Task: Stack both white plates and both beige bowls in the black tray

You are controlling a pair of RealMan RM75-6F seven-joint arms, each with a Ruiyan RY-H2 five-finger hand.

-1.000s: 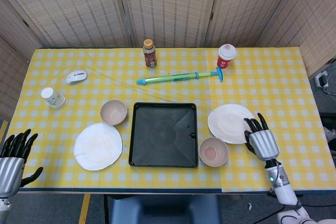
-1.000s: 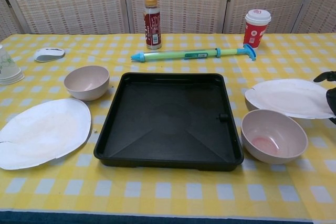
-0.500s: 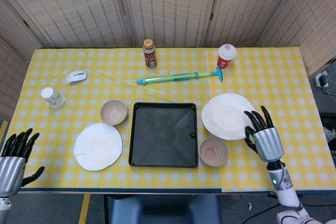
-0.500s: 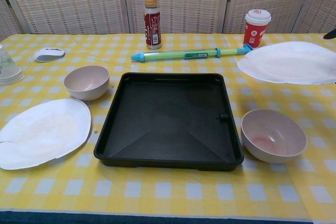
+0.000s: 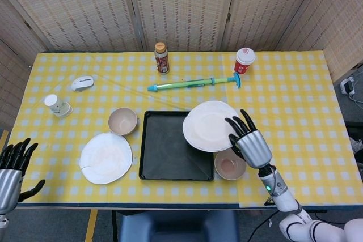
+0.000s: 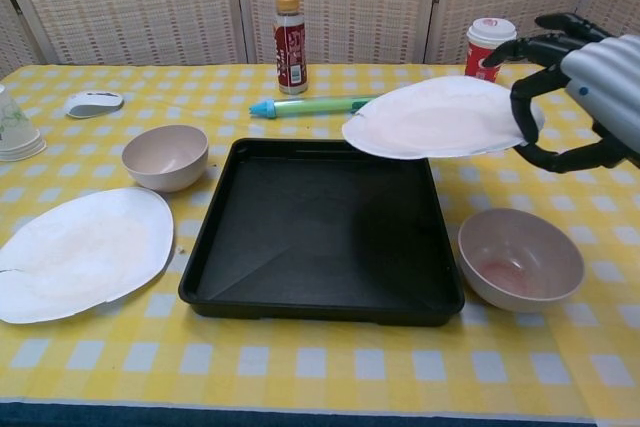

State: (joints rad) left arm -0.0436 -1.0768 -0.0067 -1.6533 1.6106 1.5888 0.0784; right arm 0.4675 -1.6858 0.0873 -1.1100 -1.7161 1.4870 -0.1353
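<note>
My right hand (image 5: 249, 143) (image 6: 585, 87) holds a white plate (image 5: 209, 124) (image 6: 435, 118) by its right edge, lifted above the right side of the black tray (image 5: 165, 152) (image 6: 310, 232). A second white plate (image 5: 105, 157) (image 6: 80, 252) lies on the table left of the tray. One beige bowl (image 5: 122, 121) (image 6: 165, 156) stands by the tray's far left corner. The other beige bowl (image 5: 228, 165) (image 6: 521, 258) stands by its near right corner, below my right hand. My left hand (image 5: 12, 169) hangs open at the table's near left corner, empty.
A green and blue pump toy (image 5: 195, 84) (image 6: 300, 105), a brown bottle (image 5: 162, 58) (image 6: 289, 30) and a red cup (image 5: 244, 60) (image 6: 487, 46) stand behind the tray. A computer mouse (image 5: 83, 83) (image 6: 93, 103) and an upturned stack of white cups are at the far left.
My right hand has lifted the right white plate off the table and carried it left, over the tray's right side. The left hand has barely moved.
</note>
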